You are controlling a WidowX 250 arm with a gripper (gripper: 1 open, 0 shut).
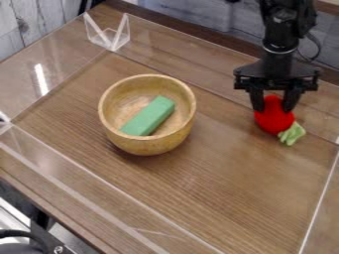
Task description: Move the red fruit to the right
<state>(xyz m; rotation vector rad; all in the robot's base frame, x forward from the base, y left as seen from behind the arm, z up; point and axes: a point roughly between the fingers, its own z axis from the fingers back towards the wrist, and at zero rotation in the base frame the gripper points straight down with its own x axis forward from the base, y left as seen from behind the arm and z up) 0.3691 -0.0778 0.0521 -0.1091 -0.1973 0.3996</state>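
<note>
Red fruit sits on the wooden desk at far right, leafy green tip pointing down-right, well apart from the wooden bowl w/ green block inside. Gripper points down over fruit's top, black fingers straddling it; can't tell if jaws are clamped on it or just around it. Clear walls ring the desk.

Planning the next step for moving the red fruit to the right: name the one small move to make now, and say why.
Probably finish closing the end effector on the red fruit. Its fingers straddle the fruit's top, pointing down, with the fruit resting on the table right of the wooden bowl. A firm grip seems needed before carrying it right.
</note>
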